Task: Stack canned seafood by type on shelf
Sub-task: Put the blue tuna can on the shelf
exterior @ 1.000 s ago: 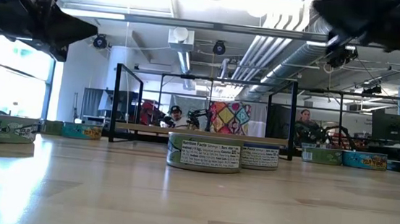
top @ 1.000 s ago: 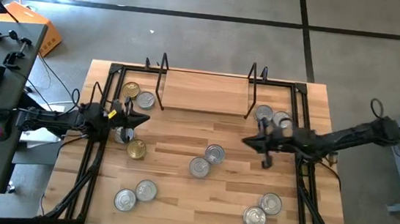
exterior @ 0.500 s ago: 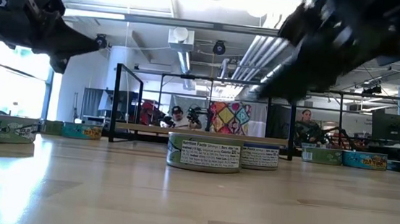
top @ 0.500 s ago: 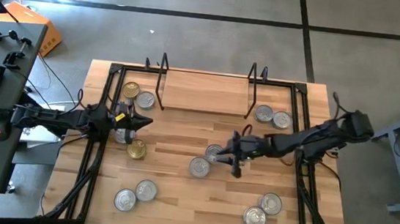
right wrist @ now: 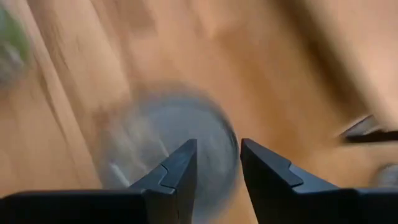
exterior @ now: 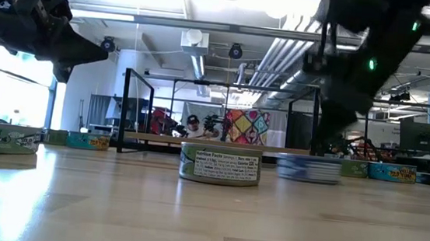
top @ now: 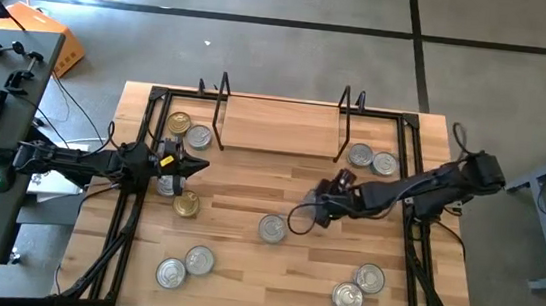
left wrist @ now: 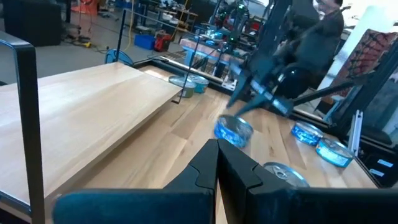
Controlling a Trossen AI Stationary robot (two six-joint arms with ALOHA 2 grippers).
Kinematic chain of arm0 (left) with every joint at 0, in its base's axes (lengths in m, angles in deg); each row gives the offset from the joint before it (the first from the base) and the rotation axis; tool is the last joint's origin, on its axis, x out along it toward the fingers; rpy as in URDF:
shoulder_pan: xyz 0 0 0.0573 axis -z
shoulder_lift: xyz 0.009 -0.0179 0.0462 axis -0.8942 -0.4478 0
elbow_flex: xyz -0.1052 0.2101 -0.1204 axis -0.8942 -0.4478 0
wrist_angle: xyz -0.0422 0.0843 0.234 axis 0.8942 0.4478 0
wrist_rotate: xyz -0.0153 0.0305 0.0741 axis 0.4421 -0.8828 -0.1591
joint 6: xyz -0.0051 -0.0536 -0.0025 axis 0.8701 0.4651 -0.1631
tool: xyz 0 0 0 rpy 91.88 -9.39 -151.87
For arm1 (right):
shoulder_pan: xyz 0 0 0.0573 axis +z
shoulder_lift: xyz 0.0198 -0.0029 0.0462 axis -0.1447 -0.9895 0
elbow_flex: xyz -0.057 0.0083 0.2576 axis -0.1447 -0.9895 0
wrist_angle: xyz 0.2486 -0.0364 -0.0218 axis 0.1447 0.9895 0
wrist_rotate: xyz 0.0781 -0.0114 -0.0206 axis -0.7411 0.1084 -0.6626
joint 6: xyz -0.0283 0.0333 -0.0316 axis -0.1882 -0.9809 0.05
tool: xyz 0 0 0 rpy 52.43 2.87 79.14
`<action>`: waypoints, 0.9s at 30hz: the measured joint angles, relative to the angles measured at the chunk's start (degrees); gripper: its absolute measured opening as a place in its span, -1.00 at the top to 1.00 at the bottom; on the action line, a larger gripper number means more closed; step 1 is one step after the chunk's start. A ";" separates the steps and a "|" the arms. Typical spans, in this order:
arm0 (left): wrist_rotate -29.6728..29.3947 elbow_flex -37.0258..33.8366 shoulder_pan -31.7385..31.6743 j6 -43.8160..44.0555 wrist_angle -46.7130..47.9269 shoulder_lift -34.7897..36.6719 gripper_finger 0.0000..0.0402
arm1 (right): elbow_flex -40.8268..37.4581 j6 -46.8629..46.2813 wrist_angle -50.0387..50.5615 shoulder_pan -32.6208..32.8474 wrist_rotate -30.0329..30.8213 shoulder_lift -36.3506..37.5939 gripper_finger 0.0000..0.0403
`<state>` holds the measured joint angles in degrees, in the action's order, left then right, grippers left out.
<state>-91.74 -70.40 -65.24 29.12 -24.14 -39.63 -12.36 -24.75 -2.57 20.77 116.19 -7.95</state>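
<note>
The shelf is a light-wood board with black wire uprights, standing at the table's far edge. Silver and gold tins lie scattered on the table. My right gripper is low over the table's middle, pointing down, its fingers a narrow gap apart. Under it is a blurred silver tin, which the gripper hides in the high view. Another silver tin sits just beside it. My left gripper is shut and holds nothing; it hovers over the table's left side. My right gripper comes at the silver tin from above, with its fingers over the lid. The tin is wider than the gap between the fingers. Blur keeps me from telling whether the fingers touch it.
Two tins lie by the shelf's right upright, and a gold and a silver one by the left. A gold tin sits below my left gripper. Pairs of tins lie near-left and near-right. People sit in the room beyond.
My right arm has swung from beside the shelf's right upright toward the table's middle and come down over the silver tin there. That tin has slid toward the table's right edge, away from its neighbour, which has stayed put.
</note>
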 joint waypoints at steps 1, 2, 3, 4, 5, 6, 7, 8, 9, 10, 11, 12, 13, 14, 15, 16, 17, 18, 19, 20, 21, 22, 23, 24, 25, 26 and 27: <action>0.05 0.00 0.02 0.00 -0.02 0.02 1.00 | 0.46 -0.38 0.44 0.67 1.59 0.98 0.42; 0.07 0.00 0.00 0.02 -0.01 0.02 1.00 | 0.59 -0.40 0.44 1.28 2.28 1.82 0.42; 0.11 0.00 0.01 0.17 0.00 0.01 1.00 | 0.58 -0.39 0.19 1.83 2.06 2.21 0.42; 0.11 0.00 0.02 0.57 0.03 0.00 1.00 | 0.53 -0.50 -0.43 2.26 1.01 2.29 0.42; 0.12 0.00 0.02 0.93 0.02 -0.06 1.00 | 0.53 -0.97 -0.83 2.68 -0.15 2.41 0.42; 0.12 0.00 0.02 0.99 0.05 -0.14 1.00 | 0.53 -1.33 -0.92 3.08 -1.34 2.52 0.42; 0.12 0.00 0.05 1.01 0.14 -0.15 1.00 | 0.53 -1.88 -0.93 3.37 -2.18 2.49 0.42; 0.13 0.00 0.11 1.01 0.17 -0.15 1.00 | 0.53 -2.54 -0.91 3.64 -2.62 2.07 0.42; 0.13 0.00 0.15 0.99 0.09 -0.22 1.00 | 0.53 -3.19 -0.50 3.86 -2.74 1.63 0.42; 0.13 0.00 0.13 0.99 0.07 -0.34 1.00 | 0.50 -3.59 0.20 4.11 -2.86 1.22 0.41; 0.13 0.00 0.15 0.99 0.11 -0.56 1.00 | 0.46 -3.78 0.79 4.24 -2.85 0.92 0.39; 0.15 0.00 0.13 0.95 0.17 -0.70 1.00 | 0.46 -3.81 1.03 4.26 -2.76 0.68 0.37; 0.14 0.00 0.13 0.75 0.17 -0.88 1.00 | 0.48 -3.79 1.41 4.24 -2.51 0.41 0.34; 0.13 0.01 0.14 0.48 0.04 -1.14 1.00 | 0.41 -3.47 1.85 4.22 -1.96 0.02 0.31; 0.14 0.02 0.13 0.43 0.06 -1.42 1.00 | -0.07 -2.35 1.46 4.23 -1.38 -0.19 0.29; 0.14 0.02 0.13 0.42 0.15 -1.68 1.00 | -0.86 -0.55 0.57 4.36 -1.16 -0.27 0.26; 0.15 0.02 0.13 0.40 0.15 -1.90 1.00 | -2.02 1.24 -0.94 4.53 -0.69 -0.27 0.23; 0.14 0.02 0.13 0.40 0.09 -2.17 1.00 | -3.43 2.48 -2.82 4.77 -0.06 -0.27 0.21; 0.15 0.02 0.13 0.39 0.05 -2.47 1.00 | -4.97 3.17 -4.58 4.98 0.73 -0.27 0.20; 0.15 0.02 0.13 0.37 0.15 -2.66 1.00 | -6.60 3.59 -6.27 5.26 1.62 -0.27 0.20; 0.15 0.02 0.13 0.40 0.18 -2.94 1.00 | -8.29 4.00 -8.68 5.45 1.75 -0.27 0.20; 0.15 0.02 0.13 0.38 0.05 -3.16 1.00 | -9.95 4.49 -11.71 5.63 1.50 -0.27 0.20; 0.15 0.02 0.13 0.33 0.12 -3.26 1.00 | -11.55 5.29 -14.70 5.81 1.36 -0.27 0.21; 0.15 0.02 0.13 -0.02 0.06 -3.49 1.00 | -13.22 6.25 -17.94 6.08 1.58 -0.27 0.22; 0.15 0.02 0.13 -0.10 0.03 -3.65 1.00 | -14.61 7.60 -20.98 6.34 1.95 -0.27 0.24; 0.15 0.02 0.13 -0.12 0.18 -3.67 1.00 | -15.84 9.20 -23.75 6.55 2.05 -0.25 0.27; 0.15 0.02 0.13 -0.13 0.11 -3.67 1.00 | -17.03 10.92 -25.93 6.76 2.31 -0.22 0.30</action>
<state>-91.58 -70.38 -65.12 28.99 -24.03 -43.30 -29.39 -13.84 -28.51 27.53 118.49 -8.17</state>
